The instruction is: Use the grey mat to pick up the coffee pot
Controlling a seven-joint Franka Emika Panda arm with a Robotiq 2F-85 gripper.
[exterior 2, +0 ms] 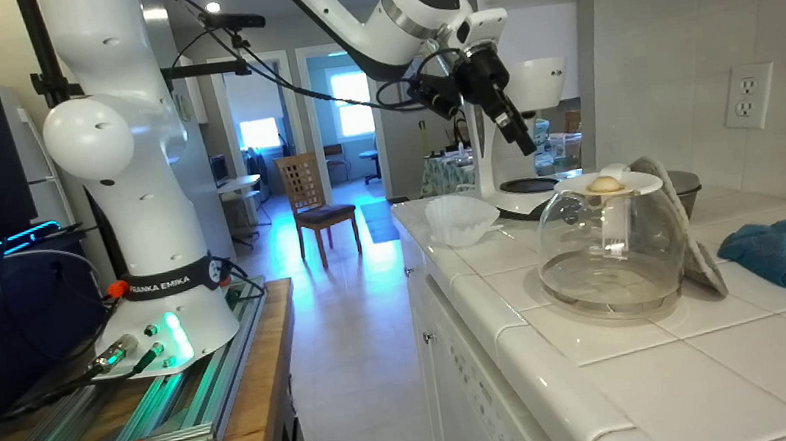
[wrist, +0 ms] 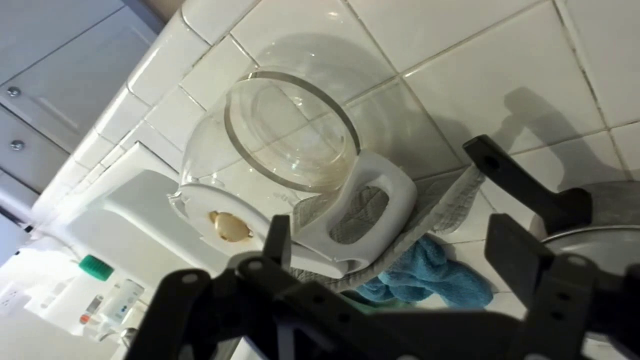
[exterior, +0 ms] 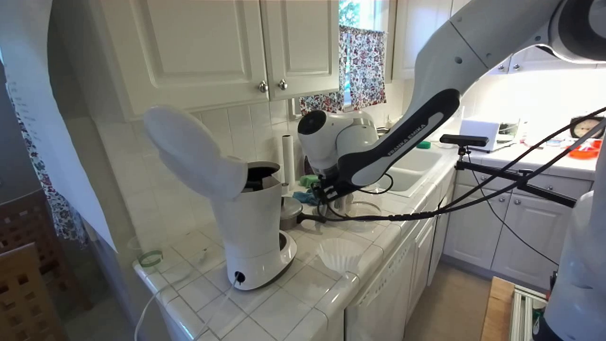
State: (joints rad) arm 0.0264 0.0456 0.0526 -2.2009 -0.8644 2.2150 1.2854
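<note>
The coffee pot (exterior 2: 611, 255) is a clear glass jug with a white lid and white handle, upright on the tiled counter. It fills the middle of the wrist view (wrist: 295, 140); in an exterior view (exterior: 365, 208) it is partly hidden behind the arm. The grey mat (exterior 2: 697, 260) is a quilted cloth leaning tilted against the pot's handle side. It also shows behind the handle in the wrist view (wrist: 455, 202). My gripper (wrist: 392, 237) is open and empty, the handle and mat showing between its fingers. In an exterior view the gripper (exterior 2: 524, 139) is above the counter, apart from the pot.
The tall white coffee machine (exterior: 251, 222) stands near the counter end with its lid raised. A paper filter (exterior 2: 459, 220) sits by the front edge. A saucepan (wrist: 595, 240) with a black handle and a blue cloth (wrist: 425, 275) lie near the mat. The sink (exterior: 412, 170) is beyond.
</note>
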